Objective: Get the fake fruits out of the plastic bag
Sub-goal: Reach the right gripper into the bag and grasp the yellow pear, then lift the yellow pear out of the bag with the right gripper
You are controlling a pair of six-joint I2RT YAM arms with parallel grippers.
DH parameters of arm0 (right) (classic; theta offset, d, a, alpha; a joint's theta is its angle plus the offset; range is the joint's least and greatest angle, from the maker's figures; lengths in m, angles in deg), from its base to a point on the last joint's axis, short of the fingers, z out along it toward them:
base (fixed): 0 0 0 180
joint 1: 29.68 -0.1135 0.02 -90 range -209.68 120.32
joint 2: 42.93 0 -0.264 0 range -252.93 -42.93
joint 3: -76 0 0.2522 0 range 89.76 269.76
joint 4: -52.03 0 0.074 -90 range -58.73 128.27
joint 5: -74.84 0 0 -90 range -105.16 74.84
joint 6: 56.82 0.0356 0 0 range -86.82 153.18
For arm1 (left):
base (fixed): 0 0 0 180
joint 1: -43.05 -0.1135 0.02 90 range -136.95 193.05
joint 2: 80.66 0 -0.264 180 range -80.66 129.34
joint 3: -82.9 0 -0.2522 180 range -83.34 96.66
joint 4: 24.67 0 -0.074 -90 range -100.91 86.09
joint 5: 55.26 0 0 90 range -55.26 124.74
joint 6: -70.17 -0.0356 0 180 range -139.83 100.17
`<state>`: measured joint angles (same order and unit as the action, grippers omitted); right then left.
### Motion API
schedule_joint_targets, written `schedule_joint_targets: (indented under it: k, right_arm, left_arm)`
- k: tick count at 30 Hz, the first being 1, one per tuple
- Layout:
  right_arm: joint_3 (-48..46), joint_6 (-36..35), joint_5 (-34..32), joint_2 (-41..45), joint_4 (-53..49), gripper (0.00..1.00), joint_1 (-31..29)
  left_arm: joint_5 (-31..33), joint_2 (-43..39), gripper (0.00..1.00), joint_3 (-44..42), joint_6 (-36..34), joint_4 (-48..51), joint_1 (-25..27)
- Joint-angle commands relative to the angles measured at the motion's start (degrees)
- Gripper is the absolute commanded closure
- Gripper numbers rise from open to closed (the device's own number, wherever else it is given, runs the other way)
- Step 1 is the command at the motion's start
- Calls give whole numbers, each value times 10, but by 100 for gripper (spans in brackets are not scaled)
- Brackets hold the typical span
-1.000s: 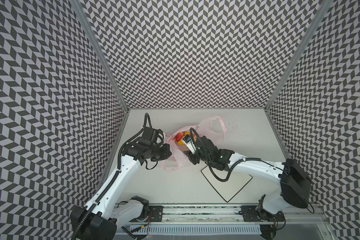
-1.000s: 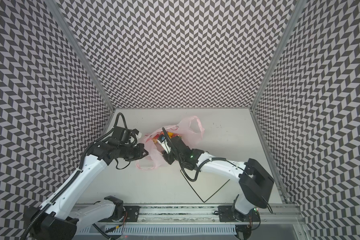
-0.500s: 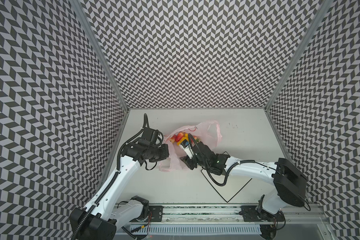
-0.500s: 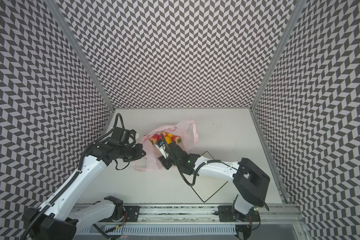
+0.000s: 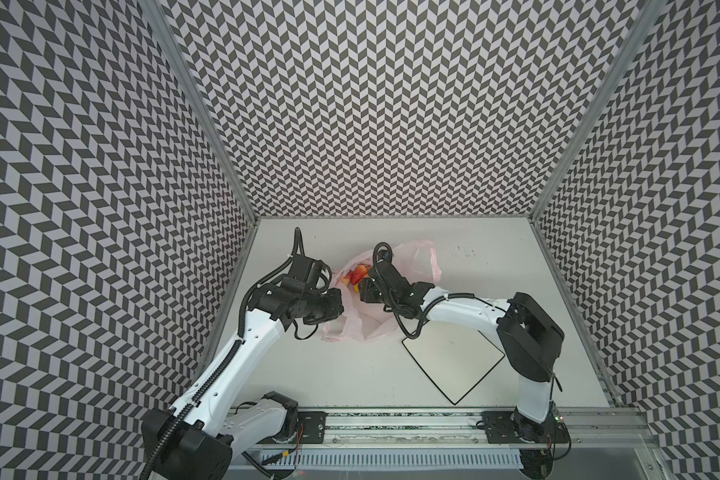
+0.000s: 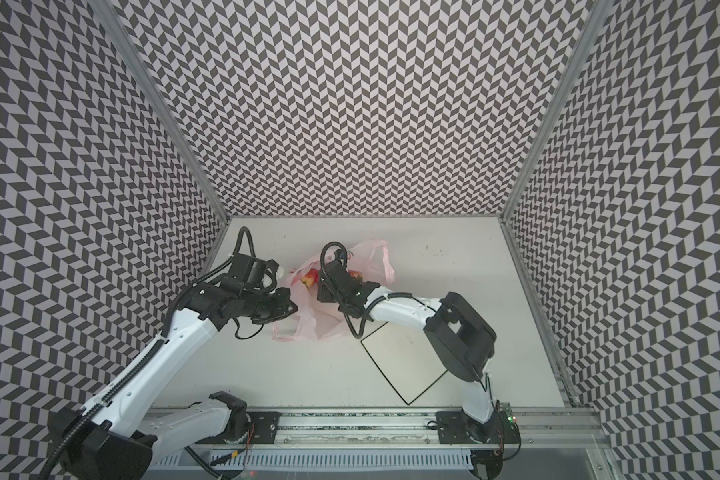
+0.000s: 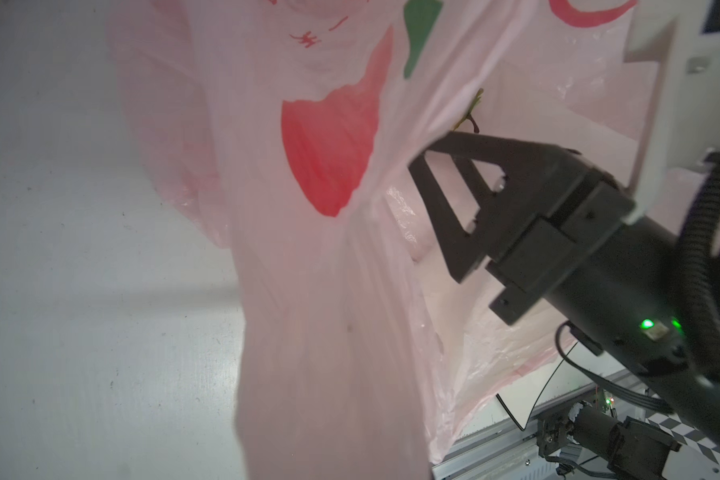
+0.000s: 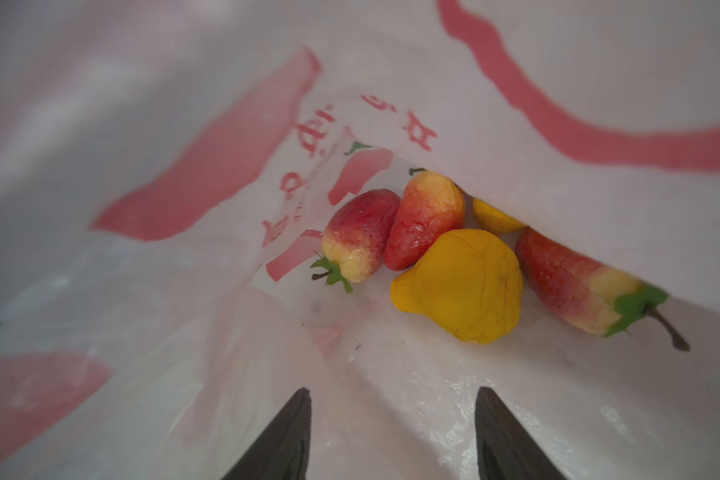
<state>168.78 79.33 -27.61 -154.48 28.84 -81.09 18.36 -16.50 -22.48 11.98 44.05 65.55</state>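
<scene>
right end effector spread, nearest strawberry lies stem toward it.

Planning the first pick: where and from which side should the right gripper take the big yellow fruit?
I'd pinch the big yellow fruit across its wide body, straight in from the plastic bag mouth: the open right gripper faces it, it lies frontmost, strawberries crowding behind.

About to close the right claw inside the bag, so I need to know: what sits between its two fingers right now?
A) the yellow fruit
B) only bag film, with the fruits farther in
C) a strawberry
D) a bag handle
B: in the right wrist view the right claw stands open over bare film of the plastic bag, and the fake fruits lie clustered beyond it, untouched.
</scene>
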Motion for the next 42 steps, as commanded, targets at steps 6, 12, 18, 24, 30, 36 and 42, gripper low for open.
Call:
schedule_joint_targets:
  k: [6,12,18,24,30,36,42]
  right_arm:
    - [121,173,-86,-99,-119,26,18]
    - [139,191,-95,-139,-104,22,27]
    - [157,174,-72,-168,-69,26,32]
    - [148,161,-47,-166,-46,44,33]
    - [128,114,-45,-116,-20,55,34]
    - [76,54,-33,-35,-14,55,30]
    - [-14,-57,17,59,5,56,27]
  left_arm:
    - [-8,3,100,3,29,-27,35]
    - [-3,5,100,-1,41,-37,54]
    - [3,12,100,0,47,-39,63]
    - [12,17,100,0,52,-45,64]
    - [28,20,100,-10,58,-55,65]
    - [50,19,100,-21,67,-67,65]
    - [70,15,100,-21,69,-71,64]
